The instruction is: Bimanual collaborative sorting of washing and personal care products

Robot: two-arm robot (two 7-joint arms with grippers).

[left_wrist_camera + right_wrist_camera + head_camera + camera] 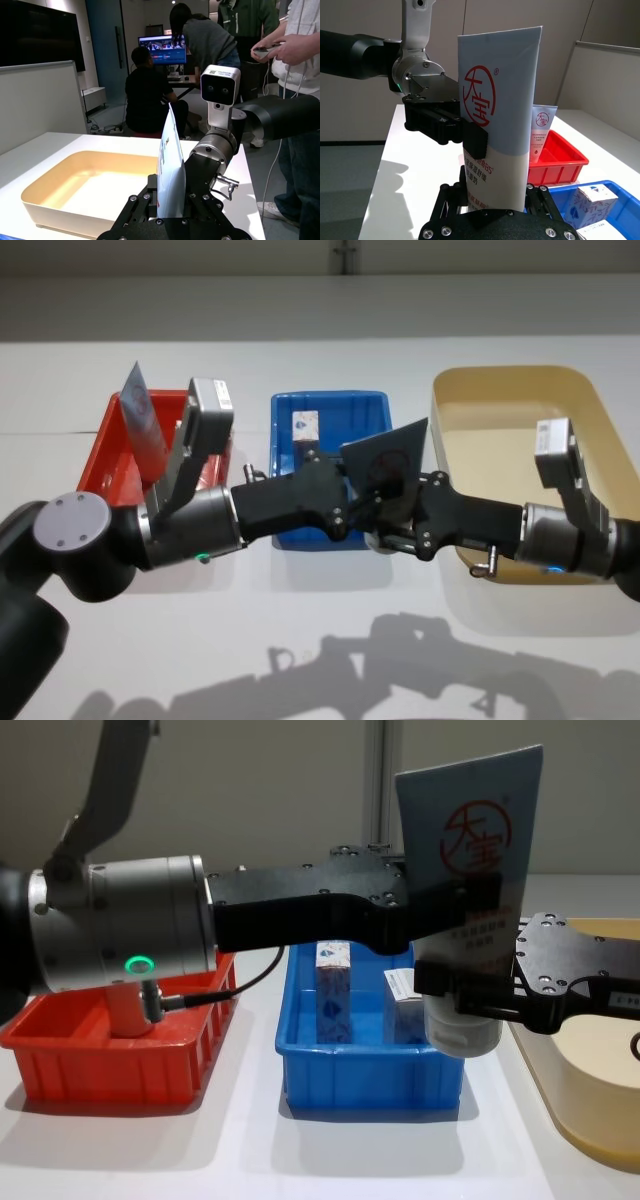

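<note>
Two cartons (333, 982) (404, 1000) in blue bin (370, 1082); one tube (140, 420) in red bin (100, 455), another tube (470, 830) clamped by left tool (468, 915) and right tool (465, 1000).

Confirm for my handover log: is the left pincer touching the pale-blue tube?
Touching. The right wrist view shows the left pincer clamped on the pale-blue tube, its black finger flat against the printed face.

Over the front edge of the blue bin (365, 410) the way is blocked; the left claw (450, 920) and right claw (455, 995) meet there, both clamped on one upright squeeze tube (470, 830); cartons (332, 985) stand inside it; left of it, a second tube (140, 420) juts up from the red bin (100, 455); right of it, the beige bin (600, 415) lies open; the tabletop (250, 610) in front of it is bare.
</note>
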